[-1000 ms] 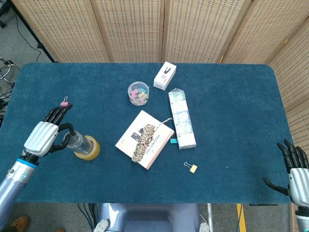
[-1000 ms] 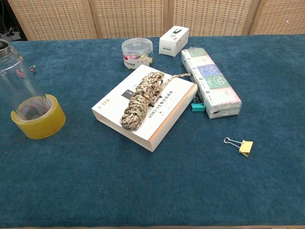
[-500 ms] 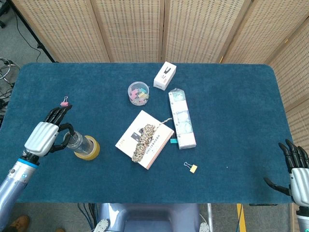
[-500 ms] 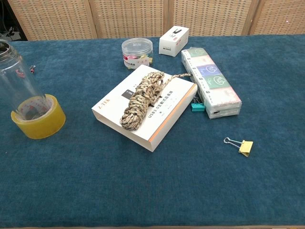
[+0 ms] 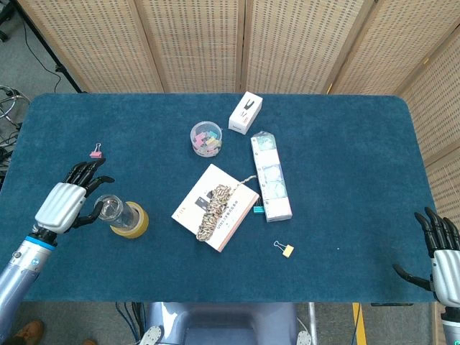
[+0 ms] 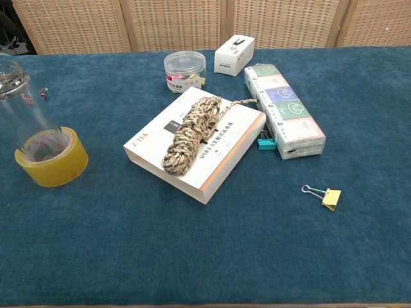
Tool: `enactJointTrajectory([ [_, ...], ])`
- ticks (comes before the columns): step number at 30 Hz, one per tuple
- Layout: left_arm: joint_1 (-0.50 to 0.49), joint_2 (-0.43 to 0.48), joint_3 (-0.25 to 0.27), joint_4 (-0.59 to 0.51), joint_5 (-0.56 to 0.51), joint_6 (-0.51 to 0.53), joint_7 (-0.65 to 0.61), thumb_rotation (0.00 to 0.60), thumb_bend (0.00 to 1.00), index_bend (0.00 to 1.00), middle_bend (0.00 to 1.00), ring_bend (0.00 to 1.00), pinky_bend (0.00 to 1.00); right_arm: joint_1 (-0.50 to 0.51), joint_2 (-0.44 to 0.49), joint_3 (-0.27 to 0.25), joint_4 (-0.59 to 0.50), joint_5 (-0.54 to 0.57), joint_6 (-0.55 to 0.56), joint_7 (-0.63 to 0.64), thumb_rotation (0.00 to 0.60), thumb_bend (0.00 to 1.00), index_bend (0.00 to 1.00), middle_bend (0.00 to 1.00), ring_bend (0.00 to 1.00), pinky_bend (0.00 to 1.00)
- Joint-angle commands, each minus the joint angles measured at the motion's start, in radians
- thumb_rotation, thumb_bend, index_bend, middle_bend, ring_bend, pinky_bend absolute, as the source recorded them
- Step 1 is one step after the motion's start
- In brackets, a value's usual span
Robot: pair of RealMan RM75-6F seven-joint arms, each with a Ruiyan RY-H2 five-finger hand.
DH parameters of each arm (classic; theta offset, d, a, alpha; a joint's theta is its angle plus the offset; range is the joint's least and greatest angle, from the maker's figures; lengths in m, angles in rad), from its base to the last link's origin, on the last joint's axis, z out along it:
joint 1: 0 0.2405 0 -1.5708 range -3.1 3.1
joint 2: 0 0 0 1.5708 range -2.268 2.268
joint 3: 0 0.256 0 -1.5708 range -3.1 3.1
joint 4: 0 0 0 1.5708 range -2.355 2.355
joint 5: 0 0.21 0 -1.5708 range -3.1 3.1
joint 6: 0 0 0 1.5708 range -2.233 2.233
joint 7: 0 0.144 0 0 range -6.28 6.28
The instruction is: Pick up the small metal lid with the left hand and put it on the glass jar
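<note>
The glass jar [image 5: 121, 213] [image 6: 27, 112] stands inside a yellow tape roll [image 5: 135, 223] [image 6: 54, 167] at the table's left. The small metal lid [image 5: 108, 207] [image 6: 11, 69] sits on the jar's mouth. My left hand [image 5: 63, 203] is just left of the jar's top, fingers spread and empty; its thumb is close to the lid, and I cannot tell whether it touches. The chest view does not show this hand. My right hand [image 5: 444, 259] hangs open past the table's front right edge, holding nothing.
A white book [image 5: 228, 219] [image 6: 221, 151] with a coil of rope [image 5: 215, 207] on it lies mid-table. Behind it are a clear tub of clips [image 5: 205, 138], a white box [image 5: 245, 112] and a long packet [image 5: 271, 176]. A pink clip [image 5: 95, 153] and a yellow binder clip [image 5: 286, 249] lie loose.
My left hand has let go of the lid at the jar's mouth and drawn back a little to the left, fingers opening. The lid stays on the jar. The right hand barely moved.
</note>
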Motion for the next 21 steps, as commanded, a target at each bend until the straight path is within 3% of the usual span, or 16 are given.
enactJointTrajectory([
  [1, 0.006, 0.006, -0.001, -0.001, 0.008, 0.016, -0.019, 0.6, 0.5, 0.18, 0.0, 0.0, 0.0, 0.0, 0.0, 0.0, 0.0, 0.0, -0.001, 0.0, 0.6, 0.0, 0.0, 0.0, 0.0, 0.0],
  [8, 0.045, 0.042, -0.001, 0.007, 0.024, 0.085, -0.061, 0.6, 0.45, 0.01, 0.0, 0.0, 0.0, 0.002, -0.002, -0.001, 0.002, -0.003, -0.004, -0.005, 0.6, 0.0, 0.0, 0.0, 0.0, 0.0],
  [12, 0.088, 0.05, 0.015, 0.036, 0.0, 0.118, -0.049, 0.6, 0.13, 0.0, 0.0, 0.0, 0.0, 0.002, -0.003, -0.001, 0.001, -0.004, -0.003, -0.015, 0.6, 0.0, 0.0, 0.0, 0.0, 0.0],
  [14, 0.118, 0.049, 0.027, 0.05, -0.034, 0.128, -0.039, 0.6, 0.05, 0.0, 0.0, 0.0, 0.0, 0.0, -0.004, 0.001, 0.002, -0.003, 0.001, -0.027, 0.6, 0.0, 0.0, 0.0, 0.0, 0.0],
  [21, 0.225, -0.01, 0.06, 0.138, -0.089, 0.209, -0.07, 0.6, 0.02, 0.0, 0.0, 0.0, 0.0, -0.008, -0.002, 0.007, -0.007, 0.006, 0.016, -0.084, 0.6, 0.0, 0.0, 0.0, 0.0, 0.0],
])
